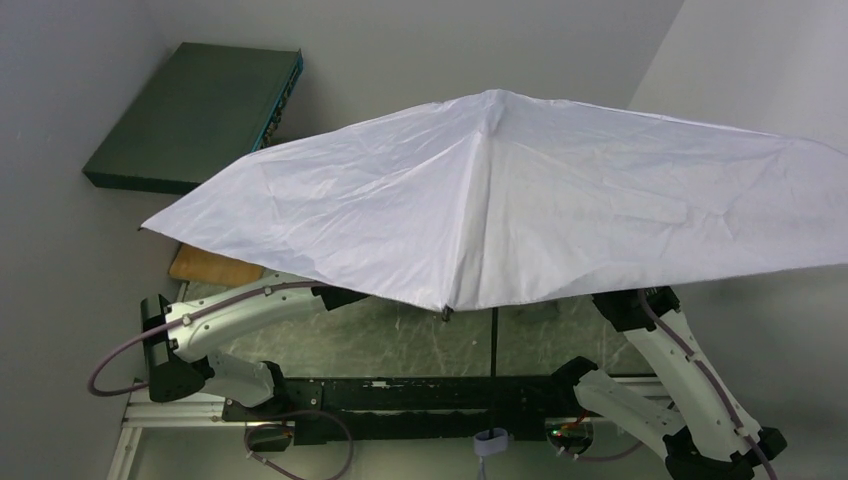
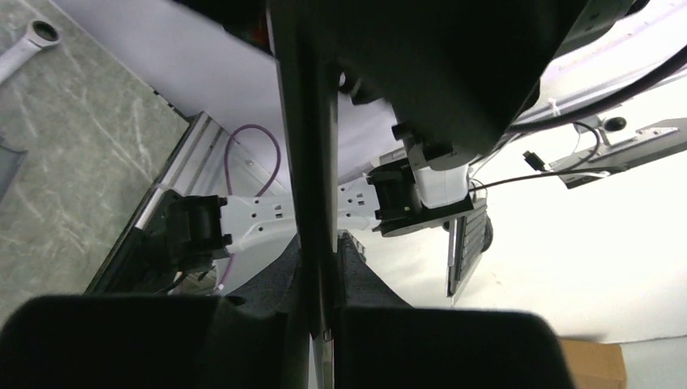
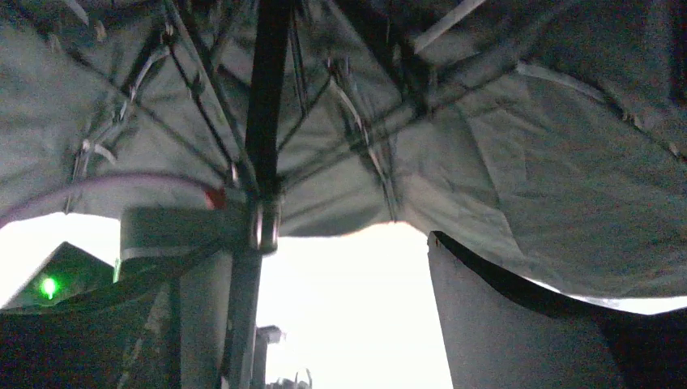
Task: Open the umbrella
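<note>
Umbrella, count 1. The umbrella is open. In the overhead view its pale canopy spreads over most of the table, with the peak toward 12 o'clock. One rim tip reaches 9 o'clock and the far side runs off the frame at 3 o'clock.

Arms, count 2. The left arm comes in from 8 o'clock and the right arm from 4 o'clock. Both pass under the canopy rim, which hides both claws from above.

Left gripper: clenched on the umbrella. In its wrist view the dark shaft runs from 12 to 6 o'clock, and the two dark fingers press in on either side of it.

Right gripper: released. Its two fingers stand wide apart with bright background between them. The shaft passes just beside the finger at 8 o'clock; I cannot tell whether it touches. Above, the canopy's underside fills the view. Thin ribs fan out from the shaft, too dim to count.

Other items:
- 1 dark green flat box, at 10 o'clock in the overhead view, beyond the canopy rim.
- 1 tan board, at 9 o'clock, partly under the rim.
- 1 wrench, lying on the table at 10 o'clock in the left wrist view.
</note>
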`<state>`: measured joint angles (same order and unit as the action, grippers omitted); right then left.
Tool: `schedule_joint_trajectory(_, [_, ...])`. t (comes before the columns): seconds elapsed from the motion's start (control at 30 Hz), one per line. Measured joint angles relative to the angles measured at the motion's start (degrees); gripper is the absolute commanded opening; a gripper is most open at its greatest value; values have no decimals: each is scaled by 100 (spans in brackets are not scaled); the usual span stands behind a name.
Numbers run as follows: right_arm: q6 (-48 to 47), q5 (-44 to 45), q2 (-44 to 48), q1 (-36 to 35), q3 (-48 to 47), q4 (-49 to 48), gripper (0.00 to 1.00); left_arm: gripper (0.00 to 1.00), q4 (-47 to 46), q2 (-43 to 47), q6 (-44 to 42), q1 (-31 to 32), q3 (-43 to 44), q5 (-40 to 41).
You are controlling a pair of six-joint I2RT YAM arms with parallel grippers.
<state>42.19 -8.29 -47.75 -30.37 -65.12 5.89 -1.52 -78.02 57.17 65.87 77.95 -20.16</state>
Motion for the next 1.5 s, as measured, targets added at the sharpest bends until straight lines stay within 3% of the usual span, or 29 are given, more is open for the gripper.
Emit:
schedule_joint_trajectory(0.07, [7,-133,149,-7,177,33,72,0,243,7,-61,0,116,90])
schedule_joint_trajectory(0.2, [236,-487,452,-17,560,-66,31,0,708,0,-122,-2,199,190])
schedule_joint_trajectory(0.37, [378,-719,535,-33,658,-57,0,0,957,-83,-232,-4,212,291])
schedule_joint_trajectory(0.43, [610,-686,538,-33,664,-37,0,1,1023,-111,-431,-4,229,400])
schedule_joint_trajectory(0.47, [651,-654,538,-33,669,-35,0,11,1056,-125,-479,-4,247,415])
schedule_joint_trajectory(0.57, [684,-531,533,-39,671,-11,0,59,1126,-131,-575,-4,260,490])
schedule_joint_trajectory(0.6, [645,-461,533,-44,671,72,0,69,1102,-118,-603,-4,249,522])
schedule_joint_trajectory(0.77, [669,11,420,-20,669,636,0,82,743,699,-765,-9,-544,859])
schedule_joint_trajectory(0.97, [1279,334,308,-15,691,861,0,85,48,1801,-1228,83,-1808,1250])
schedule_joint_trajectory(1.17, [1784,337,472,-15,907,501,0,82,-446,1469,-1320,129,-2144,1152])
schedule_joint_trajectory(1.4, [1836,317,487,-9,918,385,0,68,-568,1279,-1246,155,-2159,1165])
schedule_joint_trajectory(1.5, [1753,44,413,-7,918,254,0,53,-680,1220,-1202,157,-2157,1025])
